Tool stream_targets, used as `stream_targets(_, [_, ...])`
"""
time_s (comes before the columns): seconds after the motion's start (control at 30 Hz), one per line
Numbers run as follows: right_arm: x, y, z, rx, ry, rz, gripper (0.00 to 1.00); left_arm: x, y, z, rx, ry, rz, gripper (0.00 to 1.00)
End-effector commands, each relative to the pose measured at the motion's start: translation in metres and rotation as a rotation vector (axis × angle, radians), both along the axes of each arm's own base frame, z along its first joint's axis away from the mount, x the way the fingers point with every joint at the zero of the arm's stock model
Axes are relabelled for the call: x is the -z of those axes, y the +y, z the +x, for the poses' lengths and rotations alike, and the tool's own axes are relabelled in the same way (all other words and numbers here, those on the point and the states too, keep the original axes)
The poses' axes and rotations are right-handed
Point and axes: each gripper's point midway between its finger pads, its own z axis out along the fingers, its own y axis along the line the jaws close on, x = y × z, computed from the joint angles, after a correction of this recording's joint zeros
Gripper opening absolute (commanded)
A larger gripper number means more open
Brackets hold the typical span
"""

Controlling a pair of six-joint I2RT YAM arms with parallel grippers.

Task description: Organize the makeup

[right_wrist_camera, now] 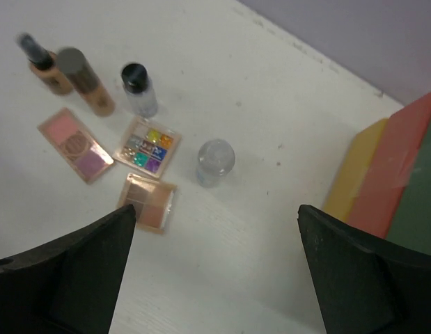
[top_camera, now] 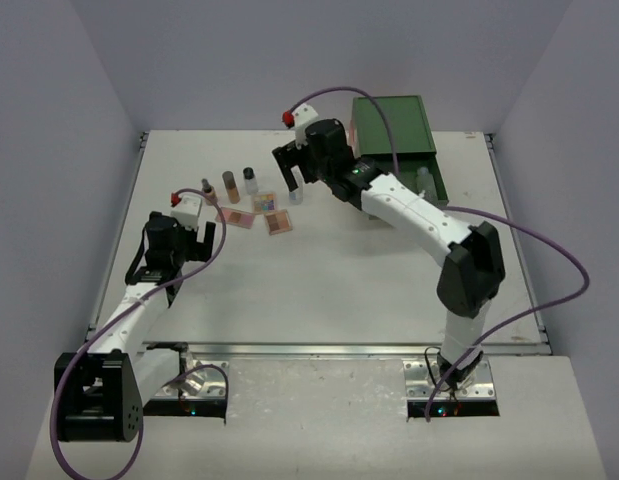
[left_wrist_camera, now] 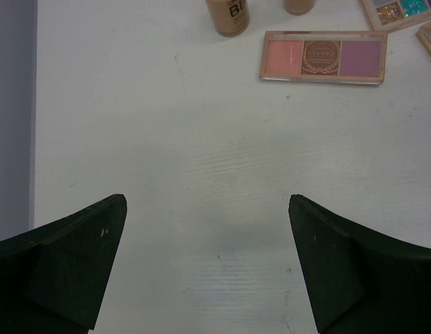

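Right tool [right_wrist_camera: 216, 212] spread wide, empty, clear bottle [right_wrist_camera: 215, 161] standing free nearby; left tool [left_wrist_camera: 207, 205] likewise wide, empty, short of palette [left_wrist_camera: 324, 57].

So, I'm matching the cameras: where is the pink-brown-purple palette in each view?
Top external: tricolour palette left of centre.
Left wrist: tricolour palette upper right.
Right wrist: tricolour palette mid-left.
Shared landmark: glitter palette beside it, in all three views.

Jaws of the right arm [top_camera: 409, 208] stand apart near a clear bottle [top_camera: 296, 196].
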Motion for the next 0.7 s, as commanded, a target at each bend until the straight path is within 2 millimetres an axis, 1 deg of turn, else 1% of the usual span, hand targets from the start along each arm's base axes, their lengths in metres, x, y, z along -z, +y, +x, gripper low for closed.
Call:
stream_targets(0.0, [-0.001, 0.008, 0.032, 0.102, -0.026, 0.039, 0.99, -0.022, 0.004, 0.013, -0.020, -0.108, 0.001, 1.00])
stream_targets(0.03, [0.012, 0.014, 0.039, 0.110, -0.012, 0.036, 0.99, -0.022, 0.004, 0.013, -0.021, -0.108, -0.001, 1.00])
stream_targets(0.07, [0.012, 0.017, 0.044, 0.113, -0.015, 0.042, 0.99, -0.020, 0.003, 0.012, -0.017, -0.107, -0.001, 1.00])
stream_targets(0.13, [0.032, 0.020, 0.052, 0.135, 0.007, 0.032, 0.99, -0.018, 0.002, 0.012, -0.009, -0.102, -0.002, 1.00])
stream_targets(0.23, [0.050, 0.017, 0.063, 0.185, 0.034, 0.056, 0.96, -0.016, 0.001, 0.011, -0.005, -0.099, -0.004, 1.00])
stream_targets(0.3, [0.066, 0.014, 0.067, 0.207, 0.064, 0.080, 0.93, -0.016, 0.000, 0.012, -0.001, -0.098, -0.007, 1.00])
stream_targets(0.37, [0.080, 0.014, 0.070, 0.217, 0.080, 0.093, 0.92, -0.015, -0.002, 0.011, 0.009, -0.095, -0.011, 1.00])
stream_targets(0.4, [0.082, 0.014, 0.071, 0.227, 0.073, 0.107, 0.90, -0.015, -0.002, 0.011, 0.011, -0.094, -0.011, 1.00])
stream_targets(0.5, [0.098, 0.015, 0.067, 0.227, 0.085, 0.129, 0.89, -0.013, -0.002, 0.011, 0.010, -0.088, -0.013, 1.00])
stream_targets(0.57, [0.104, 0.017, 0.067, 0.216, 0.069, 0.161, 0.86, -0.012, -0.002, 0.012, 0.014, -0.085, -0.013, 1.00])
stream_targets(0.67, [0.114, 0.016, 0.069, 0.231, 0.064, 0.158, 0.82, -0.008, -0.003, 0.012, 0.020, -0.068, -0.018, 1.00])
